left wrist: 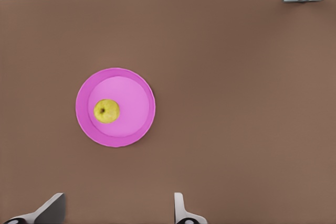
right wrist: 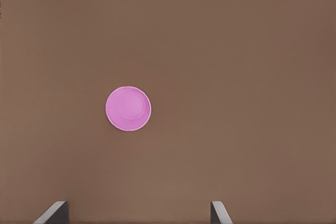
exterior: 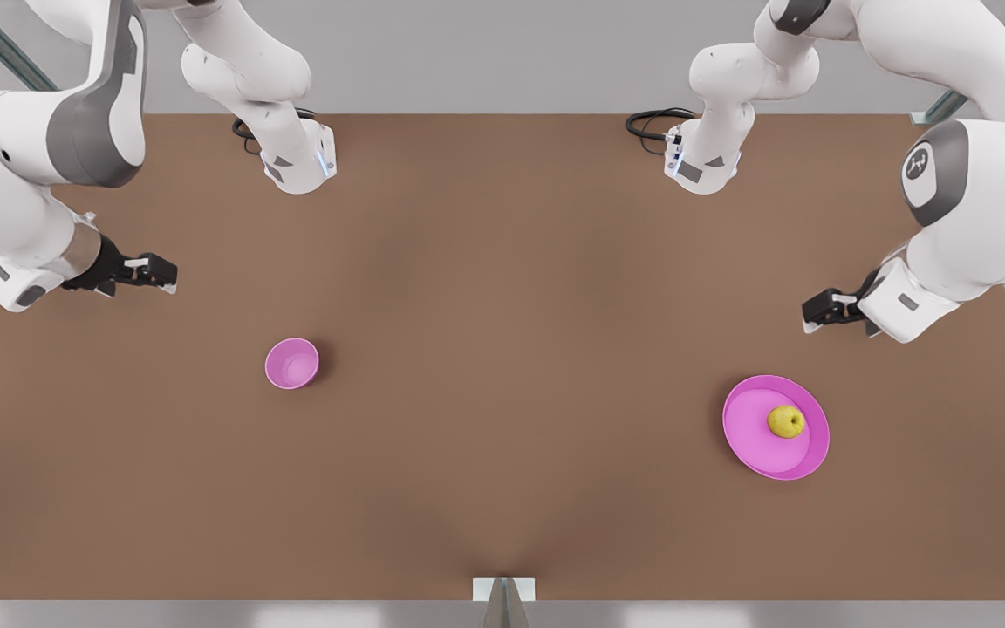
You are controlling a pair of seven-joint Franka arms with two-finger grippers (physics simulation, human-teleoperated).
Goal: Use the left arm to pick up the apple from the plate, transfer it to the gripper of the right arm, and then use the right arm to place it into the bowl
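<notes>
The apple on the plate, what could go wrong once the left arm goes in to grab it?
The apple is round and sits off-center on the shallow plate, so the open left gripper, hovering apart from it, might nudge it into rolling. A loose grip could drop it during the handoff above the table. The bowl near the open right gripper looks barely wider than the apple, so a slightly off release may miss.

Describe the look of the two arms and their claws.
Both arms are glossy white with rounded shells and grey joint panels; black cables coil at their bases. The left claw and the right claw are black blocks with pale fingers. A round grey cap with a white logo marks the left arm.
</notes>
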